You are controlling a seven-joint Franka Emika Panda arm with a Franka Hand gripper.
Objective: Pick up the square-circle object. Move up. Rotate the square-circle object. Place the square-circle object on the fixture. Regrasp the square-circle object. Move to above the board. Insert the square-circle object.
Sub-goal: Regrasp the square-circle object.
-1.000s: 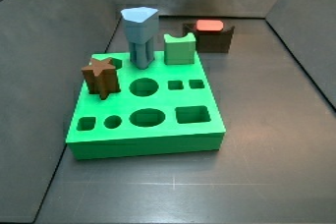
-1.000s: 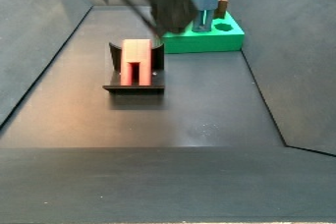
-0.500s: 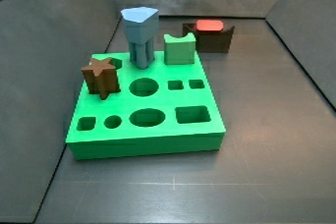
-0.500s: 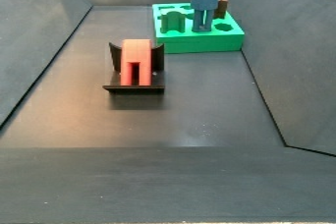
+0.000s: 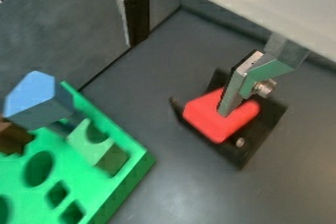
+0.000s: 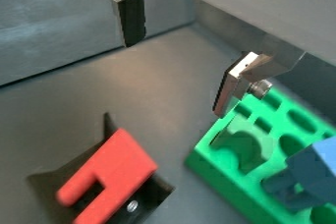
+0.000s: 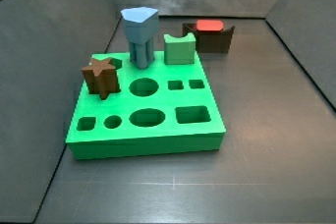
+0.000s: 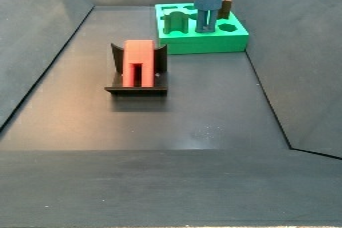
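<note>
**Stock on the desk: red peg seated on fixture, tool raised and empty**

- Tool [image 5: 197,41]: seen only in both wrist views, high above the floor. Its two flat silver fingers [image 6: 128,12] stand wide apart with nothing between them. In both side views it is out of frame apart from small traces at the top edge.
- Square-circle object [image 8: 138,60]: bright red peg, lying in the fixture's notch, touching it. Also visible in a wrist view [image 5: 217,112].
- Fixture [image 8: 136,84]: small dark block on the dark desk [image 8: 187,122], well apart from the board. In a side view [image 7: 214,37] it stands just beyond the board's far right corner.
- Board [image 7: 144,120]: large green slab with round and square holes in its top.
- Blue peg [image 7: 140,33]: tall, upright, at the far side of the board.
- Green notched block [image 7: 180,47]: upright, just right of the blue peg.
- Brown star-shaped peg [image 7: 100,76]: upright at the board's left edge.
</note>
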